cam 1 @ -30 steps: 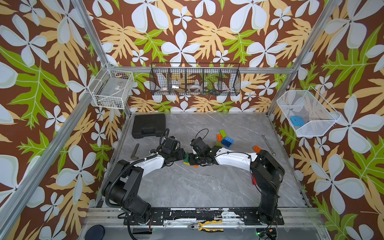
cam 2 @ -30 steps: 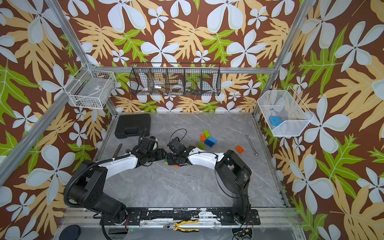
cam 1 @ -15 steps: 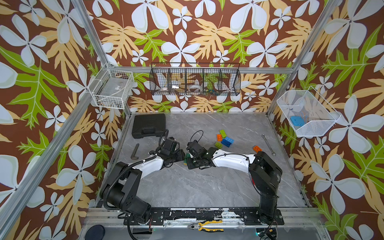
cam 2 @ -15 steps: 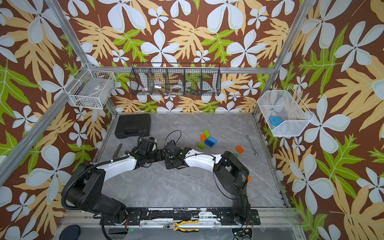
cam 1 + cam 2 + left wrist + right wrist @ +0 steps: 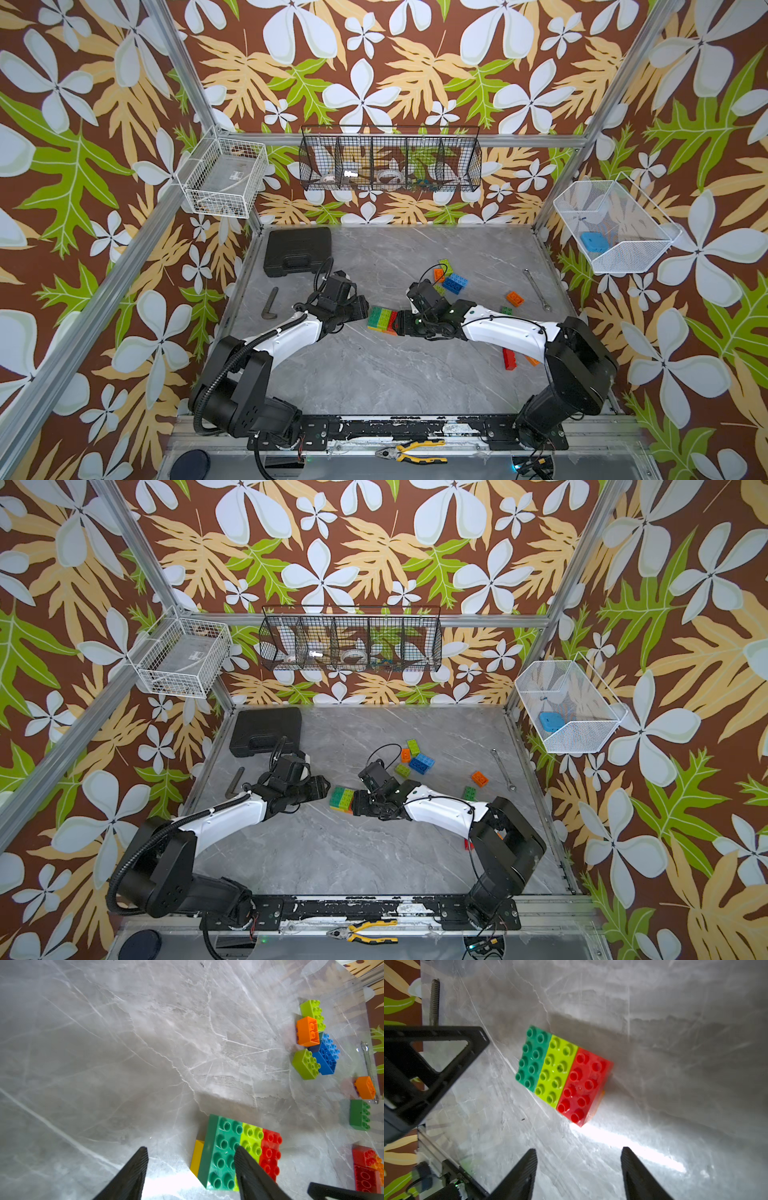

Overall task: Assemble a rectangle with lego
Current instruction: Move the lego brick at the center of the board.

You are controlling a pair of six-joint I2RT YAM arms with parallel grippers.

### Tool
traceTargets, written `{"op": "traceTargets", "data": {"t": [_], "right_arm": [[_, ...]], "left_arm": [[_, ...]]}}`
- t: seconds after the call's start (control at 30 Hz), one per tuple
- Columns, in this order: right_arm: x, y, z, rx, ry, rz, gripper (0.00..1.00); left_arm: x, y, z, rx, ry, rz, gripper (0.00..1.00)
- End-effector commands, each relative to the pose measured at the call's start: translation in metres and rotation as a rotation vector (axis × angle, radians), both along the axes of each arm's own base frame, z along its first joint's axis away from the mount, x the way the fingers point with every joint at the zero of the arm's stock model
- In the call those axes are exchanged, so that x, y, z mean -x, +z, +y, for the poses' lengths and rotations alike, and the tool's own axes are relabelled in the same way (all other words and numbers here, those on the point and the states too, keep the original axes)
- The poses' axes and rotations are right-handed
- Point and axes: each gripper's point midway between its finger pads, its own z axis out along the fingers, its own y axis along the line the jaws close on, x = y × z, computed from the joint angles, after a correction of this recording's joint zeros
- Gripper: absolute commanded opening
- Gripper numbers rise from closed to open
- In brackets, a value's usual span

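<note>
Right wrist: lego (image 5: 562,1076) beyond fingers (image 5: 521,1178)

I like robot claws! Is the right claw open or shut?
Open: the right gripper has jaws wide apart, holding nothing.

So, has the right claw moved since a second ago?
Yes. In a top view the right claw has drawn back away from the black case, toward the wrench side, clear of the joined bricks.

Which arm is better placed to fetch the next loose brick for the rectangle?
Right. The loose bricks lie on its side, near its open end effector; the left arm must cross the assembled block.
</note>
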Motion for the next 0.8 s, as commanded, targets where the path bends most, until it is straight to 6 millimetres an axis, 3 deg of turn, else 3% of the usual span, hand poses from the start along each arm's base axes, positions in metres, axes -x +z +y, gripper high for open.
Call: {"op": "traceTargets", "data": {"t": [0.0, 0.37, 0.77], "right_arm": [[-0.011, -0.003, 0.002, -0.116, -0.100, 0.042, 0.68], [-0.040, -0.024, 0.035, -0.138, -0.065, 0.067, 0.72], [-0.039, -0.025, 0.089, -0.163, 0.035, 0.090, 0.70]], "left_arm": [[0.000, 0.009, 0.006, -0.023, 0.020, -0.017, 0.69], [0.004, 0.017, 0.015, -0.063, 0.025, -0.036, 0.69], [0.009, 0.036, 0.035, -0.129, 0.076, -0.091, 0.69]]}}
